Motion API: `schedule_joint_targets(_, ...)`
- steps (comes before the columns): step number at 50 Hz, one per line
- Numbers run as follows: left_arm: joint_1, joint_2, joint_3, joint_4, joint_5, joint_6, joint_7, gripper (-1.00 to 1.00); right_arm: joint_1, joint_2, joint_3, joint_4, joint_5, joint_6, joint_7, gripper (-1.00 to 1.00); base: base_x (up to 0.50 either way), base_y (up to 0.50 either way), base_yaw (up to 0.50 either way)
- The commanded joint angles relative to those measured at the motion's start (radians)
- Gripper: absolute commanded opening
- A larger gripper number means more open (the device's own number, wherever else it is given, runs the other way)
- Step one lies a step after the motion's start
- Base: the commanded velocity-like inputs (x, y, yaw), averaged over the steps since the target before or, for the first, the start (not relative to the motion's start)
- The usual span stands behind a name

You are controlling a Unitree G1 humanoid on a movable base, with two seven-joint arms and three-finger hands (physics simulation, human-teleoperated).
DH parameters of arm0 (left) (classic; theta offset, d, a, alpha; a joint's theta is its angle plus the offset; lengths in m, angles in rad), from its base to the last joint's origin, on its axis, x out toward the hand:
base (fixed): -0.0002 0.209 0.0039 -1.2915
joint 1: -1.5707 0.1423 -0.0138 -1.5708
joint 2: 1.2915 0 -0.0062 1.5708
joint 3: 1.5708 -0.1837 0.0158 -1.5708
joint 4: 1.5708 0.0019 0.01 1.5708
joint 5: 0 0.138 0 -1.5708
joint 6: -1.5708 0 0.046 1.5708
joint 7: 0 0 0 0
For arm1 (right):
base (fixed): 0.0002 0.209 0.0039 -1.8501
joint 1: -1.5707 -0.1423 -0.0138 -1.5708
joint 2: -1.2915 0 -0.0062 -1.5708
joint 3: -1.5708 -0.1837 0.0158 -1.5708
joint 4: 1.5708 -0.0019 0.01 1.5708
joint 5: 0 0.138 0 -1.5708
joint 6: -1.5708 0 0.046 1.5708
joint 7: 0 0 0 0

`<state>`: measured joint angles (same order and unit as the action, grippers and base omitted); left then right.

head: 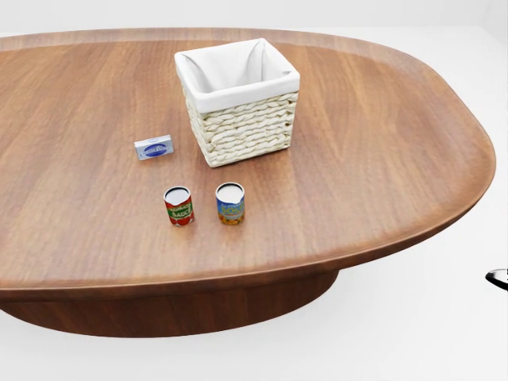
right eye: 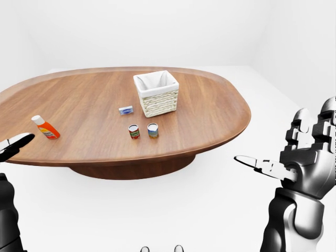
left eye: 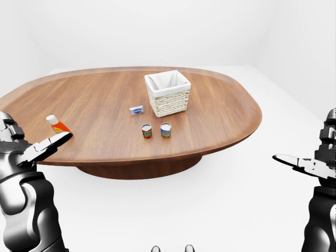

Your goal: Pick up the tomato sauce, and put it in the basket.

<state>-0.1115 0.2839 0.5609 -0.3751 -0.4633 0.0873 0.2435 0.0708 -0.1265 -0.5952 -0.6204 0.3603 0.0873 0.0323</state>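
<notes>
The tomato sauce is a small red-labelled can standing upright on the oval wooden table. It stands below and left of the white-lined wicker basket in the head view. My left hand is open, held low at the table's left edge, far from the can. My right hand is open, held off the table's right side over the floor. Neither hand holds anything.
A blue-labelled can stands just right of the tomato sauce. A small blue-grey box lies left of the basket. An orange bottle lies near the table's left edge, close to my left fingers.
</notes>
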Motion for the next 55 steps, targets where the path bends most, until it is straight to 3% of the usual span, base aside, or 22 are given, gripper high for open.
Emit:
schedule_joint_targets(1,-0.003,0.000,-0.004,0.018,0.004,0.000,-0.004,1.00,-0.001,0.000,0.010,-0.005,-0.022,0.000,0.004,1.00,0.00,0.00,0.00)
schedule_joint_targets(55,0.001,-0.004,-0.008,0.003,0.006,0.000,-0.002,1.00,-0.015,-0.007,0.007,-0.051,-0.014,0.000,-0.005,1.00,0.39,0.00,0.00)
